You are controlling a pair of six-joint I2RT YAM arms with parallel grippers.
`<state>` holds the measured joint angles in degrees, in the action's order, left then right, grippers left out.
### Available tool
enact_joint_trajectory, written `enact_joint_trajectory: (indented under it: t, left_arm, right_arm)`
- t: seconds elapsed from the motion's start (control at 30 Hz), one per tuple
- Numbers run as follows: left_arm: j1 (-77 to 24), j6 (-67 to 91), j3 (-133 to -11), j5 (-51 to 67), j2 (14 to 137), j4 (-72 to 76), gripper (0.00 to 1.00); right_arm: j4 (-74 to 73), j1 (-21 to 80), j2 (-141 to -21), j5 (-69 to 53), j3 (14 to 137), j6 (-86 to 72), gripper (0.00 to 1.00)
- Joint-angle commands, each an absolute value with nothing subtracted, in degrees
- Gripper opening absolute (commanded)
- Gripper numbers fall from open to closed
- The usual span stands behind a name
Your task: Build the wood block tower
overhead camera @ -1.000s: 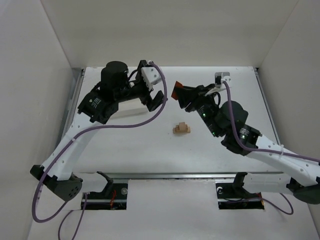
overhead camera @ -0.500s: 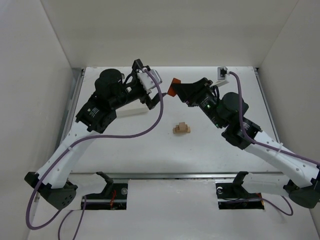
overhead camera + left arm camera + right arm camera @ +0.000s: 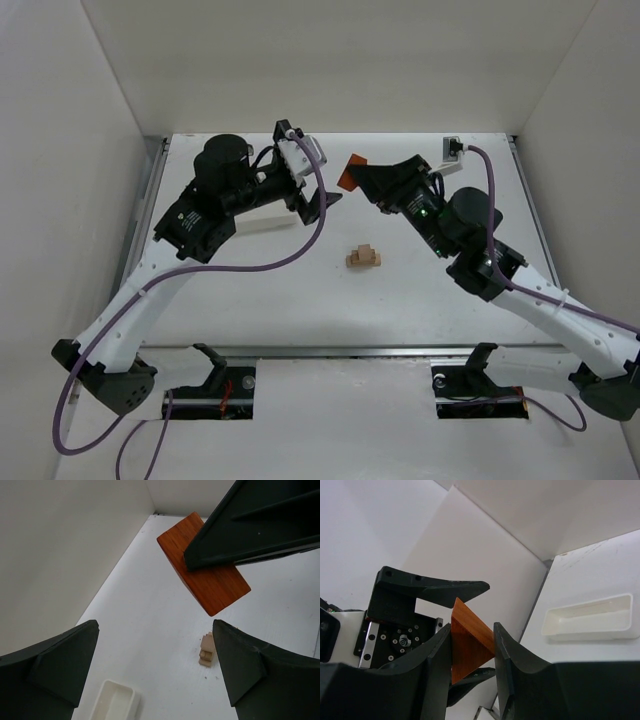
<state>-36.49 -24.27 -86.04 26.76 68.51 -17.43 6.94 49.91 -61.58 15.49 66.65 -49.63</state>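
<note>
One wedge aloft, stack waiting on table

Right gripper: closed down onto the orange-red wedge, one finger each side, wedge filling the gap. A sharp corner sticks out past the fingertips in the right wrist view. It is held well above the table, toward the far side, betw. the two arms.

Left gripper: spread wide, nothing in it. It faces the wedge from close by without touching. As far as the left wrist view shows, the wedge sits ahead of the fingertips, not betw. them.

Tan block stack: mid-table, nearer the arm bases than either gripper and well apart from both. We read it as a small stepped pile; block count too small to tell. White tray lies far-left, partly under the left arm in the top view.

Handling (our judgement):
- Wedge = solid wood, light, stiff, w/ smooth finished faces, so prob. a bit slick.
- A pinch on the sloped faces would squirt it out. We'd take hold only on a parallel pair of faces, pads flat & centred.
- If this is a handover, left must use whatever faces right leaves free.
- Tan stack looks loose and unglued w/ a small footprint, so it tips easily. Wedge should go down gently, flat face first, no sideways push.
- Progress approx.: base built, cap piece not yet placed.
</note>
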Motion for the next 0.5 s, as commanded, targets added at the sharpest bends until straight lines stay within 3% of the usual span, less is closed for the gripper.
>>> enact_joint_trajectory:
  t: [0.0,0.47]
  left_arm:
    - [-37.79,-19.44,-88.50,26.20,67.06,-13.01,0.97]
    - [-37.79,-5.19,-99.14,34.89,73.74,-23.82,0.91]
  right_arm:
    - [10.72,49.66,-62.13,16.44,68.38,-53.34,0.00]
    - [8.88,49.66,-64.08,20.48,70.75,-52.29,0.00]
